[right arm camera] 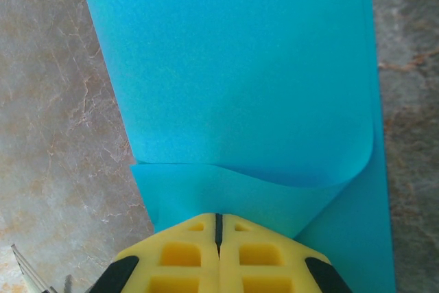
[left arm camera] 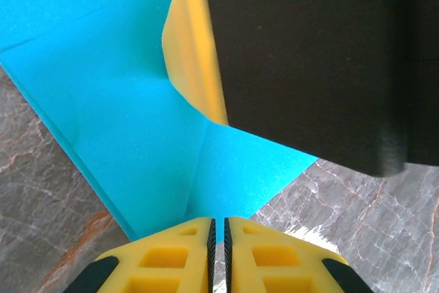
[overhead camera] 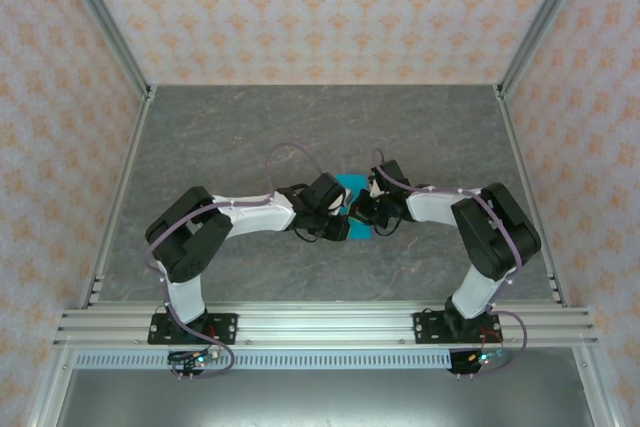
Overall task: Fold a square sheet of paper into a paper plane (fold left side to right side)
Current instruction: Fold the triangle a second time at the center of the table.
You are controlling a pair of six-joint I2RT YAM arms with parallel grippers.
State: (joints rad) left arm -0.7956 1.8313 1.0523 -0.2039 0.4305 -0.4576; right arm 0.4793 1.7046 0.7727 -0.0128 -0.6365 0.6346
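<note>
Paper [right arm camera: 233, 66] — partly folded — beneath closed right pincer [right arm camera: 219, 221]

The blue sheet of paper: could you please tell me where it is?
Top view: the sheet of paper lies at table centre between the left end effector and right end effector.

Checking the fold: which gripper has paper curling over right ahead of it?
The right gripper; the paper arches over just ahead, while by the left gripper it lies flat, creased.

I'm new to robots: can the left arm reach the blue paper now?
Probably yes: the left gripper sits right at the blue paper, nothing between them. The right gripper is close but leaves its way free.
</note>
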